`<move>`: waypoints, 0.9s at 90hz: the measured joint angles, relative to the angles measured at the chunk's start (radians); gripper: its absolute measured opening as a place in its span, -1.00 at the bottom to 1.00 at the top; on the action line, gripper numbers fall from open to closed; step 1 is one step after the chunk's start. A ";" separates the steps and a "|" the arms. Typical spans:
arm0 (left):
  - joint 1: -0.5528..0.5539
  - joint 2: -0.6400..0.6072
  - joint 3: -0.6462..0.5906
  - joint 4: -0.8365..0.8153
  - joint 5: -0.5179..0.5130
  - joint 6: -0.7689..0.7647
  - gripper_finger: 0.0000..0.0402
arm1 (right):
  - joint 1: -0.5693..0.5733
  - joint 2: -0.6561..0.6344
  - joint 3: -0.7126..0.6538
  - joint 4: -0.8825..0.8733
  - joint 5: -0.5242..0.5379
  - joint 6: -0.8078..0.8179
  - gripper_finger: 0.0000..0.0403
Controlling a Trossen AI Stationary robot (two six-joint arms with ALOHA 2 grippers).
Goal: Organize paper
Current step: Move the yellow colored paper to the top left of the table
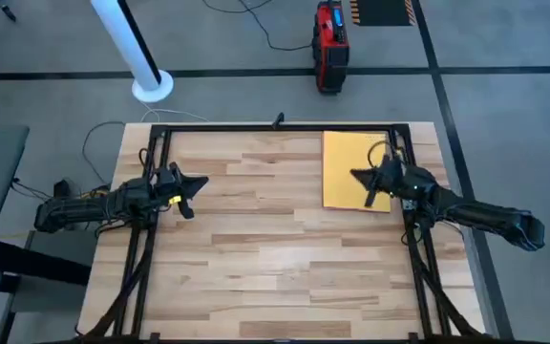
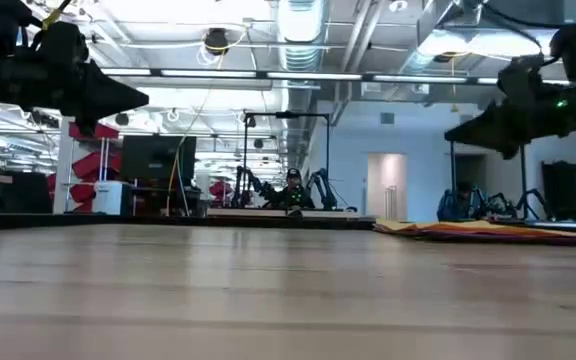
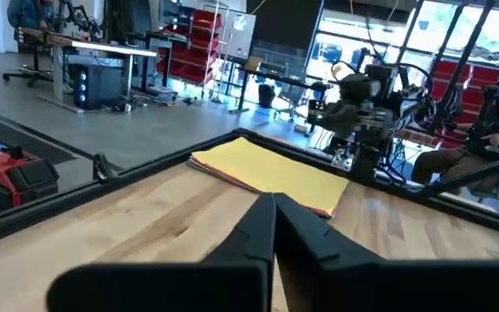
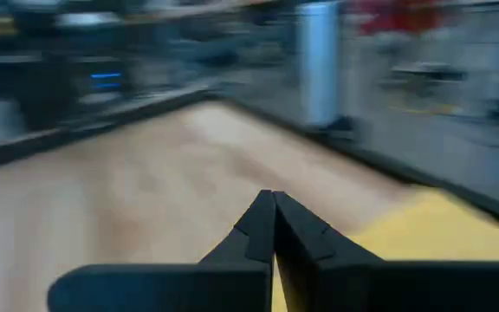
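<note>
A stack of paper [image 1: 354,168] with a yellow sheet on top lies flat on the wooden table at the far right; other coloured edges show beneath it in the low view [image 2: 498,229] and the left wrist view [image 3: 267,168]. My right gripper [image 1: 356,175] hovers shut above the stack's left part, clear of it; its own view shows the yellow sheet [image 4: 423,230] below. At the table's left side my left gripper [image 1: 201,182] hangs shut above bare wood, pointing toward the stack.
A black metal frame [image 1: 275,127] runs along the table's far edge and sides. Beyond the far edge stand a white post [image 1: 146,76] and a red box [image 1: 329,43] on the floor. Bare wood [image 1: 256,239] fills the middle and near part.
</note>
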 joint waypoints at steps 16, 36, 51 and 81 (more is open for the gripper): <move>0.000 0.000 0.000 0.000 0.000 0.014 -1.00 | 0.079 0.038 0.016 -0.034 -0.016 0.008 -1.00; 0.000 0.000 0.000 -0.008 0.014 0.060 -1.00 | 0.226 0.172 0.182 -0.247 0.035 -0.039 -0.99; 0.000 0.000 0.001 -0.013 0.049 0.004 -1.00 | 0.288 0.343 0.305 -0.399 0.112 -0.039 -0.93; 0.000 0.000 0.001 -0.019 0.124 0.021 -1.00 | 0.414 0.788 0.453 -0.464 0.280 -0.141 -0.51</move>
